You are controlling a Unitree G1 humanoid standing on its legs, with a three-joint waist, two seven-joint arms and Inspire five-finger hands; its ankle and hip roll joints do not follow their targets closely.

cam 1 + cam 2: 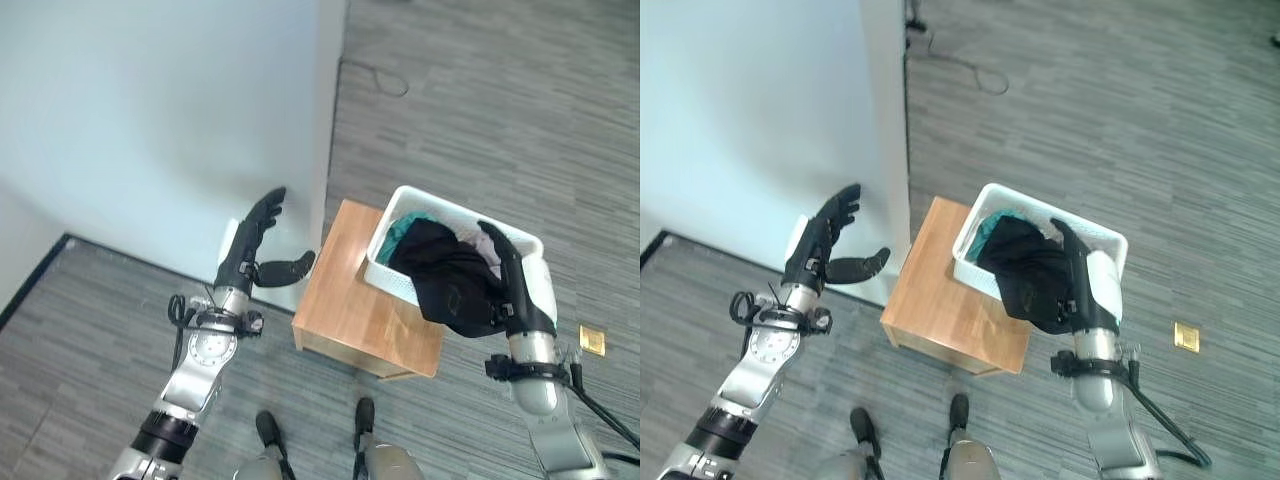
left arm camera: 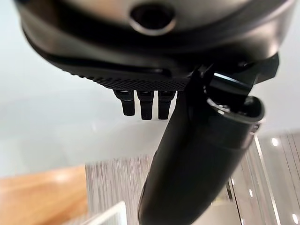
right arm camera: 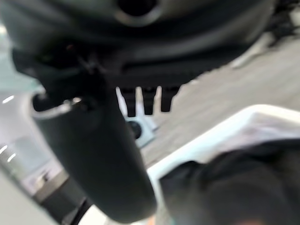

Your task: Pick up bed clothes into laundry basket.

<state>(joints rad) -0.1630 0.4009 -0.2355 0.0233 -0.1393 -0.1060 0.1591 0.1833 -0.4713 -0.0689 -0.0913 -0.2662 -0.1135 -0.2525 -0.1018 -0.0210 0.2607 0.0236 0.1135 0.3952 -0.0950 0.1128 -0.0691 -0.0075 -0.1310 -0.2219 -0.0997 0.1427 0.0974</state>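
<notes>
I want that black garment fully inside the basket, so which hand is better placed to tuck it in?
Probably the right hand: it is at the white basket, against the black garment draped over the rim. The left hand hangs open by the wall, across the wooden table.

Your basket (image 1: 400,205) looks like smooth white plastic with a slight sheen. The black garment (image 1: 450,280) draped over its near rim is soft, matt cloth, and the teal piece (image 1: 398,232) beneath it is cloth too. The small table (image 1: 345,300) is warm wood with a smooth, satin top. To your left, the wall (image 1: 150,110) has a pale, smooth, matt surface. The floor (image 1: 500,100) is grey with a streaked, wood-grain finish. Both hands, left hand (image 1: 250,245) and right hand (image 1: 520,290), look like matt black plastic.
</notes>
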